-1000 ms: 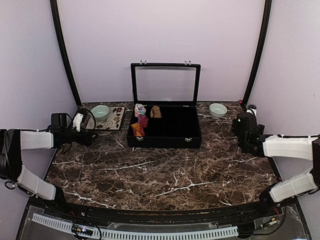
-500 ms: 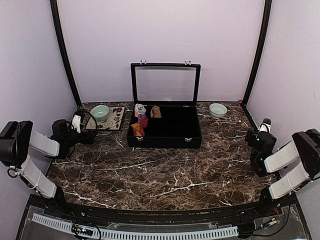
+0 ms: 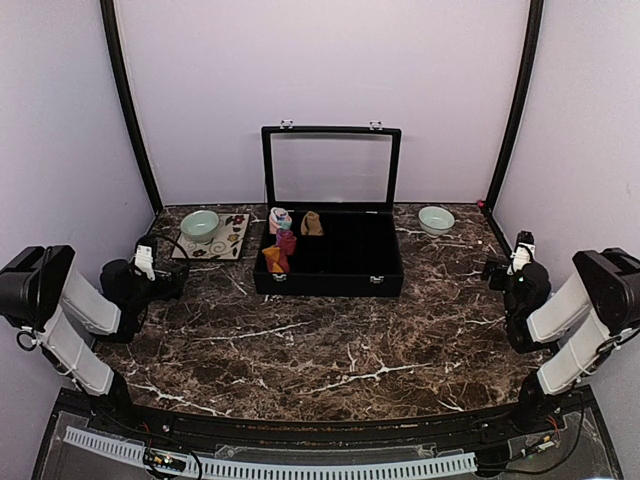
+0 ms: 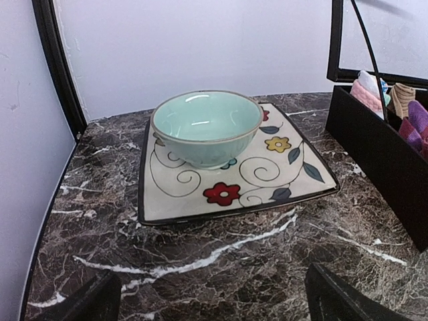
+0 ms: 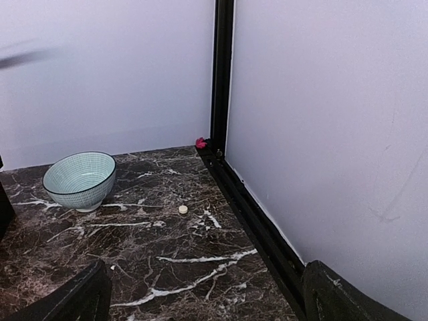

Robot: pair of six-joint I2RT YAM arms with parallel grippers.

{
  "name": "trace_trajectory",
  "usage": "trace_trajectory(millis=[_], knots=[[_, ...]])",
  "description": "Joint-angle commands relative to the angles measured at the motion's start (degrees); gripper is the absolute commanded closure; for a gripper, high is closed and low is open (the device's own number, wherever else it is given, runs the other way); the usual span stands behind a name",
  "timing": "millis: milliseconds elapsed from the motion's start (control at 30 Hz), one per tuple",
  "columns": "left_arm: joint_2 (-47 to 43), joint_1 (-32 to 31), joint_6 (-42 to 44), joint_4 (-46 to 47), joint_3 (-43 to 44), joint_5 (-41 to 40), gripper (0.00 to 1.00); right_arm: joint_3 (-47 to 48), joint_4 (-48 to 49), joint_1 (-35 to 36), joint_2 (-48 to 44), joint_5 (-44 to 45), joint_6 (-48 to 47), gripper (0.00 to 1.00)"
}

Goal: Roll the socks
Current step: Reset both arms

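we see the red-maroon pair and the tan pair in the black box's left compartments, at 3 o'clock from our left hand, which is nearer. the right hand is well apart. both hands gape wide, empty.

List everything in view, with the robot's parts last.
table: one, dark marble, under everything
box: one, black, glass lid open, centre back
red socks: one pair, maroon and orange, box's left end, front
tan socks: one pair, tan, box's left end, back
pink-blue bundle: one, back-left corner of box
plate: one, cream with flowers, left of box
mint bowl: one, on plate
blue bowl: one, pale blue, right of box
white disc: one, near blue bowl
pink scrap: one, back-right corner
left gripper: open, empty
right gripper: open, empty
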Motion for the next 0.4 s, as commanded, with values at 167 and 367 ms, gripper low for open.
trace_trajectory(millis=[167, 367], knots=[[-0.44, 0.09, -0.37, 6.28, 0.65, -0.3, 0.01, 1.08, 2.31, -0.3, 0.18, -1.85, -0.21, 0.0], [-0.2, 0.07, -0.34, 6.59, 0.65, -0.34, 0.01, 1.87, 0.18, -1.5, -0.07, -3.46, 0.73, 0.0]])
